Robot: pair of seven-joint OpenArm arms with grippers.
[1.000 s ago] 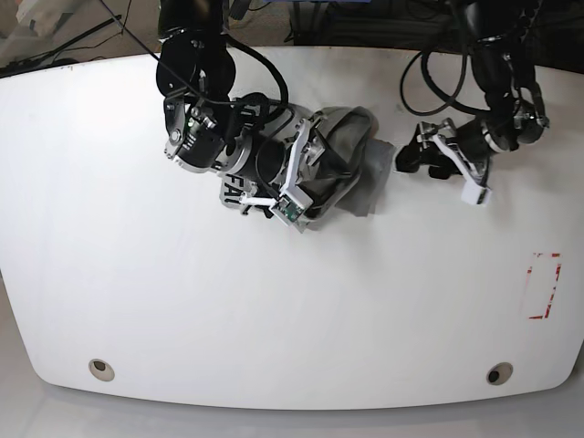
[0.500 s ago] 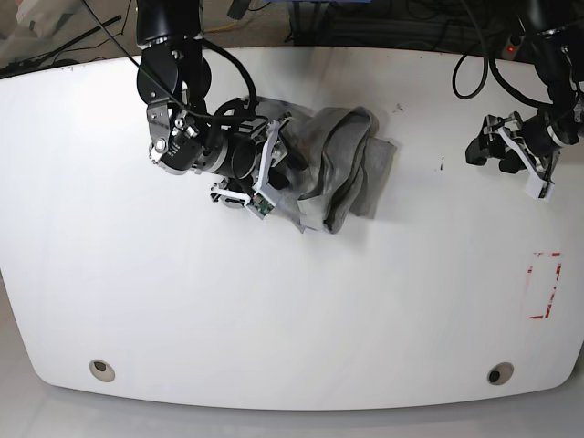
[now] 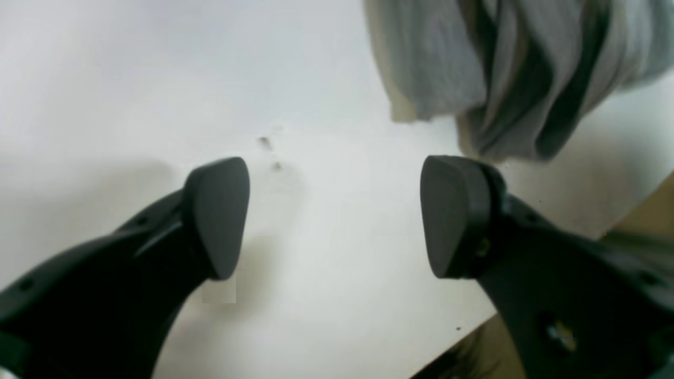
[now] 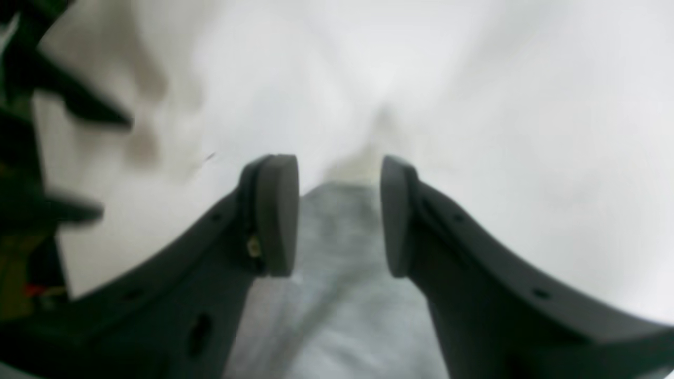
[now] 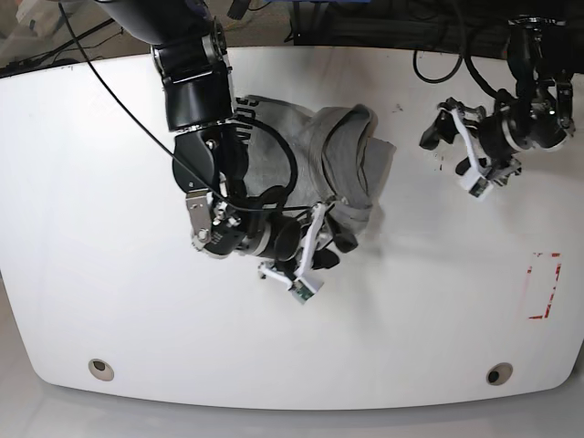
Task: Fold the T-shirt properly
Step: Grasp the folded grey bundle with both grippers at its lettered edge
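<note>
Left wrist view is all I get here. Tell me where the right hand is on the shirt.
Observer: The right hand sits at the edge of the shirt that faces the front of the table, well away from the left hand.
Operator: Report what is between its fingers.
Observer: Nothing is between its fingers; the grey cloth lies beyond them. They are not clamping it.
Operator: Describe the shirt as a whole.
Observer: It lies bunched and creased in a heap, not spread flat, toward the far middle of the table.
</note>
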